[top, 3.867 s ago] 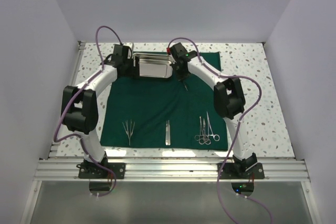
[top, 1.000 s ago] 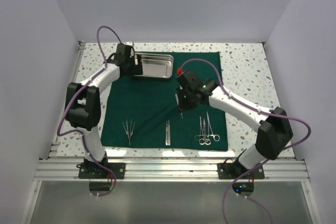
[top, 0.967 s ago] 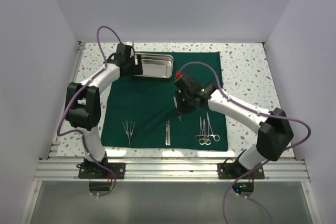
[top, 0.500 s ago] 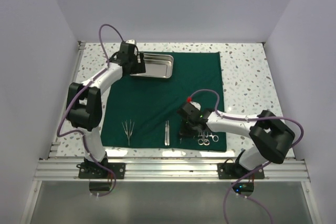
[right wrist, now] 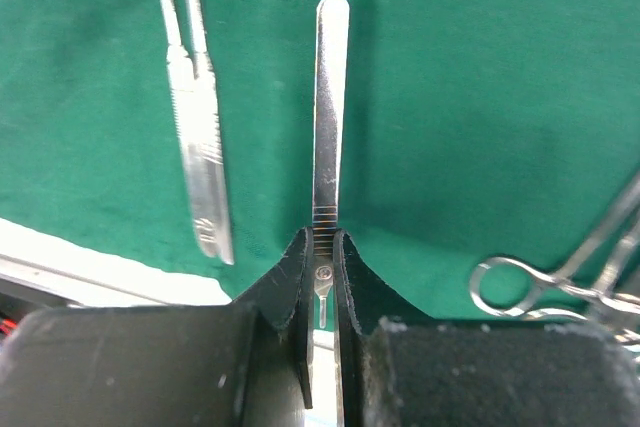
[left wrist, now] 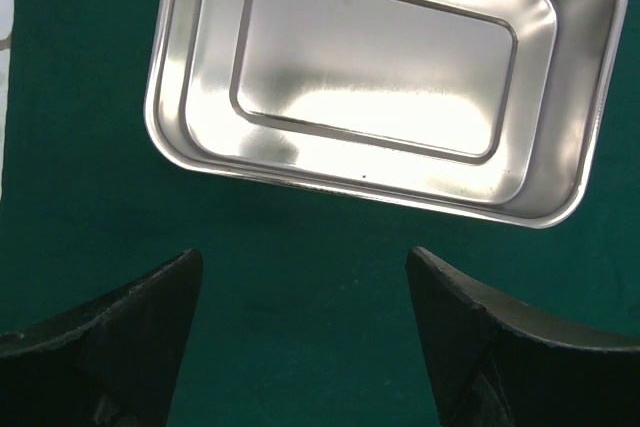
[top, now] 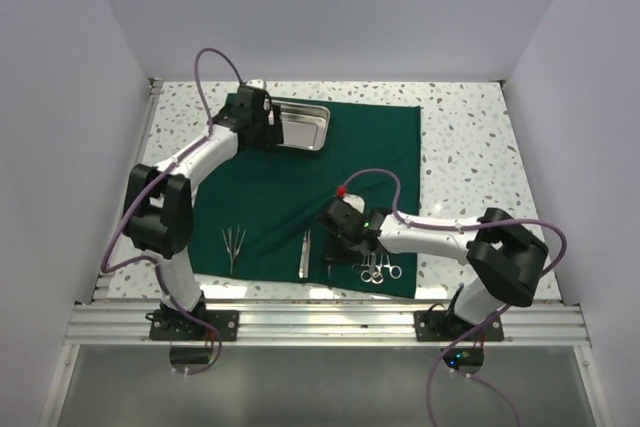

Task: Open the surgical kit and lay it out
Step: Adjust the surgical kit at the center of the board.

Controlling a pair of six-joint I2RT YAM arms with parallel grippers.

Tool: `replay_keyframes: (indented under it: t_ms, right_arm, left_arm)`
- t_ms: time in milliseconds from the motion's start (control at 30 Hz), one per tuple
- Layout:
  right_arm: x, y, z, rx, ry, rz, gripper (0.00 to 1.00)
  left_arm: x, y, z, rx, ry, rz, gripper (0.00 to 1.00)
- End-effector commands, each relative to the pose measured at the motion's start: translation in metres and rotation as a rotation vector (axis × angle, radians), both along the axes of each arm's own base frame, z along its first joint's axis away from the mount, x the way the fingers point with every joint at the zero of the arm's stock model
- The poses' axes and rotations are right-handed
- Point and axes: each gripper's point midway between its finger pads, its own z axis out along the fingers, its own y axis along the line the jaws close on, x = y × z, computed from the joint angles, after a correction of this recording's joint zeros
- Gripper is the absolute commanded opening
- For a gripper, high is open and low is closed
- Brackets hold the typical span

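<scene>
The right gripper (top: pixel 333 259) has come from the tray (top: pixel 300 128) at the far left corner of the cloth (top: pixel 300 187) down to the cloth's near edge. It hangs low there, its jaws pinching the end of a slim flat steel tool (right wrist: pixel 330 97). In the wrist view the tool points away from the fingers and lies flat or nearly flat over the green. I cannot tell whether it is touching yet.

It sits in the gap between the scalpel handles on its left and the clamps (top: pixel 375 269) on its right. It lies roughly parallel to the scalpel handles and apart from both. The tweezers (top: pixel 233 244) lie further toward the near left corner.

The cloth itself has turned a little in the last half second. Its near edge now runs skewed to the edge of the table (top: pixel 470 147), and the laid-out pieces have shifted left with it.

The left gripper (left wrist: pixel 305 255) has stayed by the tray's left side with its jaws spread wide and holding nothing. The tray shows bare steel inside, so this tool looks like the last piece to come out. The row along the near edge looks one release short of complete.

Next the right jaws need to part and the arm to lift straight up, so the tool is not dragged. The skewed cloth may also want squaring.
</scene>
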Motion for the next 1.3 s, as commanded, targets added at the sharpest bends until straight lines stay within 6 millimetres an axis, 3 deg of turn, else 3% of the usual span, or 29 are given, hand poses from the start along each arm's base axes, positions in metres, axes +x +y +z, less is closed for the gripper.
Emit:
replay_keyframes:
  t_ms: [0, 133, 233, 333, 500, 600, 700, 900, 1067, 1267]
  right_arm:
    - [-0.001, -0.031, 0.000, -0.089, -0.020, -0.029, 0.00]
    - [-0.011, -0.069, -0.027, -0.139, 0.010, -0.050, 0.00]
    - [-0.009, -0.073, -0.032, -0.111, 0.003, -0.035, 0.00]
    - [0.000, -0.062, -0.022, -0.104, -0.024, -0.004, 0.00]
    - [0.008, -0.067, -0.010, -0.156, -0.019, -0.021, 0.00]
    - [0.006, -0.088, -0.013, -0.176, -0.001, -0.059, 0.00]
    - [0.001, -0.130, -0.024, -0.209, 0.031, -0.123, 0.00]
    - [0.000, -0.180, -0.027, -0.253, 0.028, -0.167, 0.00]
    - [0.011, -0.174, -0.015, -0.234, -0.011, -0.135, 0.00]
    - [0.051, -0.138, 0.037, -0.132, -0.106, -0.090, 0.00]
  left_arm:
    - [-0.001, 0.007, 0.028, -0.008, -0.064, 0.042, 0.87]
    - [-0.004, 0.010, 0.033, 0.005, -0.069, 0.042, 0.87]
    - [-0.005, 0.011, 0.036, 0.007, -0.072, 0.041, 0.87]
    - [-0.004, 0.010, 0.040, 0.006, -0.072, 0.035, 0.87]
    - [0.000, 0.007, 0.051, -0.005, -0.080, 0.030, 0.87]
    - [0.001, 0.007, 0.058, -0.003, -0.087, 0.028, 0.87]
    - [0.001, 0.008, 0.065, 0.001, -0.095, 0.026, 0.87]
    - [-0.005, 0.012, 0.071, 0.011, -0.101, 0.028, 0.87]
    - [-0.009, 0.012, 0.075, 0.007, -0.104, 0.024, 0.87]
    - [-0.013, 0.012, 0.081, -0.005, -0.114, 0.026, 0.87]
